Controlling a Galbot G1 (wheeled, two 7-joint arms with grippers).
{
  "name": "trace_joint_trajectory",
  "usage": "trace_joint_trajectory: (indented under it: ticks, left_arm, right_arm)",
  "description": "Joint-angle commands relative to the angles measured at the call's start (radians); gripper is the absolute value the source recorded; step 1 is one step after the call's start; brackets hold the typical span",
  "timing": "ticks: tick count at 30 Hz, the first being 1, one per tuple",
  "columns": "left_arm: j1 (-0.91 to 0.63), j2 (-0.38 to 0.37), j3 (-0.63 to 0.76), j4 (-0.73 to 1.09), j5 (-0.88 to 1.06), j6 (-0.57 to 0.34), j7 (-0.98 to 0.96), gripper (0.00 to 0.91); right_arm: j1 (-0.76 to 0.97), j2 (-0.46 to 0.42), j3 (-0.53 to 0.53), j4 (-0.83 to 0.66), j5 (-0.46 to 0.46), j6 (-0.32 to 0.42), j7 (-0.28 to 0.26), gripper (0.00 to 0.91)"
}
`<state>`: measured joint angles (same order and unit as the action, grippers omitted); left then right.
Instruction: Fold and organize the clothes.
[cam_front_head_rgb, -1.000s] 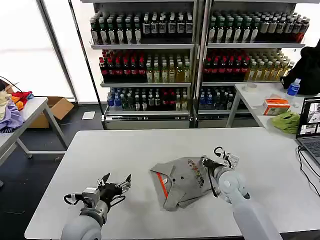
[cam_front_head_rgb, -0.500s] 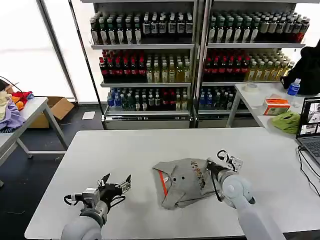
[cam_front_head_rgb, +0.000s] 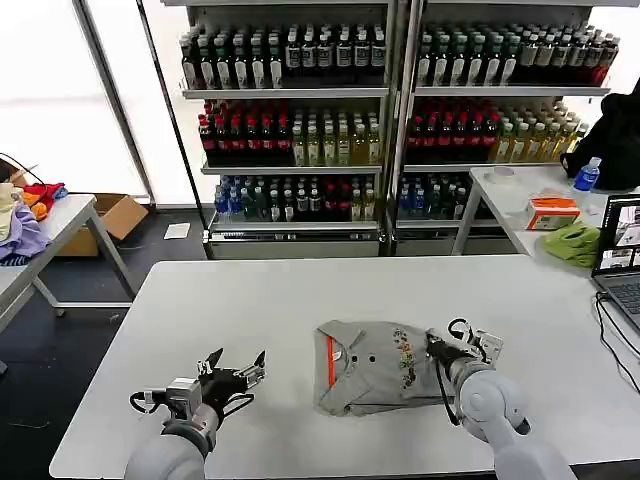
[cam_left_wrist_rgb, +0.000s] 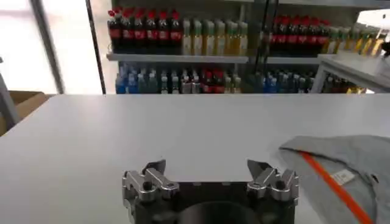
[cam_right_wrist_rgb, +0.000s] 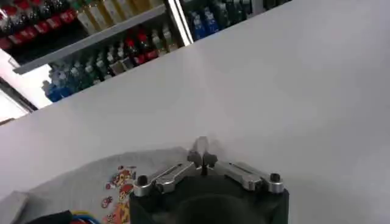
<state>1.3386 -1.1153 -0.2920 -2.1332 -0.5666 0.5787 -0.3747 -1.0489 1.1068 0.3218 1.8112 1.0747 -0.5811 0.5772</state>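
One of the clothes, a light grey shirt (cam_front_head_rgb: 372, 358) with an orange-red stripe, dark buttons and a small multicoloured chest print, lies partly folded on the white table (cam_front_head_rgb: 300, 300), right of centre. My right gripper (cam_front_head_rgb: 432, 343) is shut on the shirt's right edge, beside the print. In the right wrist view its fingertips (cam_right_wrist_rgb: 202, 152) pinch a bit of grey fabric, and the shirt (cam_right_wrist_rgb: 85, 189) spreads behind them. My left gripper (cam_front_head_rgb: 233, 368) hovers open near the table's front left, apart from the shirt. The left wrist view has that gripper (cam_left_wrist_rgb: 210, 165) spread wide, with the shirt's collar end (cam_left_wrist_rgb: 347, 161) to one side.
A laptop (cam_front_head_rgb: 622, 250) and its cables (cam_front_head_rgb: 612, 335) sit at the table's right edge. Behind it a side table holds a lime-green cloth (cam_front_head_rgb: 572, 243) and an orange box (cam_front_head_rgb: 552, 212). Bottle shelves (cam_front_head_rgb: 300, 120) line the back. A table with coloured fabrics (cam_front_head_rgb: 22, 225) stands far left.
My right gripper has moved right and nearer, dragging the shirt with it; the shirt now lies flatter and farther right. The left arm has stayed put.
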Motion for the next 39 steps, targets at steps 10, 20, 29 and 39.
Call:
trace_joint_trajectory:
  ticks: [10,20,29,39]
  left_arm:
    - [0.018,-0.012,-0.011,-0.013,0.006,0.000,-0.001,0.907]
    - [0.033,-0.014,-0.021,-0.019,0.008,-0.001,-0.001,0.907]
    - [0.030,-0.007,-0.019,-0.016,0.007,0.000,0.000,0.907]
    - [0.012,-0.004,-0.037,-0.024,0.016,-0.003,0.003,0.907]
  right_arm:
    - [-0.142,-0.107,0.034,0.335,-0.093,-0.002,-0.032,0.907]
    - [-0.186,-0.054,-0.061,0.245,-0.100,-0.001,-0.019,0.907]
    - [-0.172,-0.043,-0.042,0.197,-0.049,-0.002,0.005,0.907]
    - [-0.182,-0.038,0.049,0.265,-0.024,0.000,-0.018,0.907]
